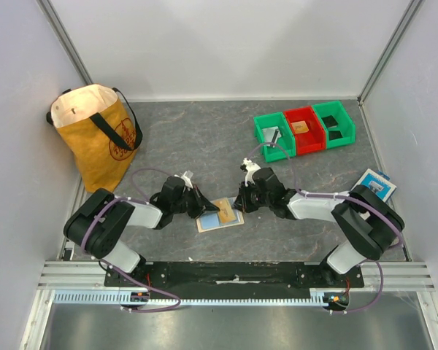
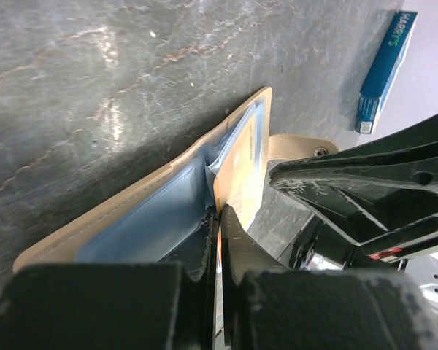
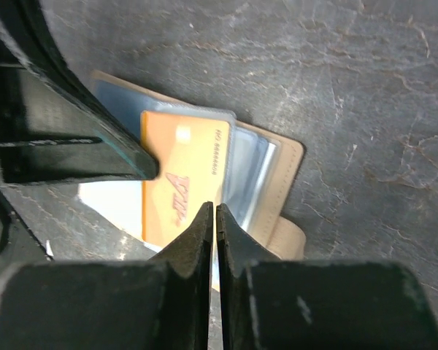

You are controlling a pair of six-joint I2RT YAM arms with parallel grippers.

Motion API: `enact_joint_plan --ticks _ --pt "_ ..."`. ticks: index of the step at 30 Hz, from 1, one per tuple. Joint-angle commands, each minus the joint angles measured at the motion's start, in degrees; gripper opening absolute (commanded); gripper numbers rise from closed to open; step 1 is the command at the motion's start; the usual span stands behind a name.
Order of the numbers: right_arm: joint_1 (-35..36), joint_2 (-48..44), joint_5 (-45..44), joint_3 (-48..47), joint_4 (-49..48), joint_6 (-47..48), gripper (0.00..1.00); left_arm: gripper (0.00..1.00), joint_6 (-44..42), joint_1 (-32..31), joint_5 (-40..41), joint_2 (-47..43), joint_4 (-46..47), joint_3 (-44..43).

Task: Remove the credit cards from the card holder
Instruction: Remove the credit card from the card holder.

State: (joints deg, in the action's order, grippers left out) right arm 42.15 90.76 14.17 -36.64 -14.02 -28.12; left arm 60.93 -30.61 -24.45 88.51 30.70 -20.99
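Both arms crouch low, hands meeting nose to nose at the middle.
The left arm (image 1: 109, 219) and right arm (image 1: 350, 215) bend elbows-out at the near corners, forearms angled inward close over the surface (image 1: 204, 138). The left hand (image 1: 208, 208) has its fingers pinched on the edge of an orange credit card (image 3: 179, 182). The right hand (image 1: 241, 204) faces it, fingers pressed together, tips near the left's.

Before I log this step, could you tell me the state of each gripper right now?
Left gripper: closed, pinching the orange card at its edge.
Right gripper: closed, tips at the same card; any grip cannot be told.
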Motion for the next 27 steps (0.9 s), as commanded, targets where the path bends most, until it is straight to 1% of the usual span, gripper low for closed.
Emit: enact_joint_plan --ticks 1,5,8,17,19,22,23,27 --pt "-0.23 -3.40 -0.03 -0.53 -2.58 -0.45 0.10 0.02 -4.15 0.20 -4.47 1.75 2.00 -1.51" --pt "-0.31 -1.03 3.66 -2.55 -4.17 -0.27 0.11 0.02 -5.90 0.11 -4.65 1.49 -0.10 -1.94" --pt "-0.49 0.73 4.28 -3.17 -4.87 -0.53 0.11 0.02 -7.13 0.11 -4.03 1.14 -2.83 -2.47" --pt "-2.34 4.16 5.34 1.30 -7.33 -2.29 0.09 0.03 -9.07 0.11 -2.98 0.79 -7.58 -4.32" --pt "-2.51 4.69 5.16 2.36 -7.34 -2.64 0.09 0.04 -9.07 0.20 -2.62 0.52 -8.28 -4.41" --pt "-2.60 5.39 5.34 3.77 -7.86 -3.08 0.08 0.10 -8.63 0.20 -2.01 -0.62 -9.42 -4.06" --pt "-2.69 5.57 5.34 4.03 -8.04 -3.26 0.08 0.14 -8.28 0.20 -1.66 -1.14 -9.52 -3.88" --pt "-2.69 5.66 5.34 4.83 -8.39 -3.87 0.08 0.25 -6.09 0.20 -1.04 -3.51 -9.52 -2.39"
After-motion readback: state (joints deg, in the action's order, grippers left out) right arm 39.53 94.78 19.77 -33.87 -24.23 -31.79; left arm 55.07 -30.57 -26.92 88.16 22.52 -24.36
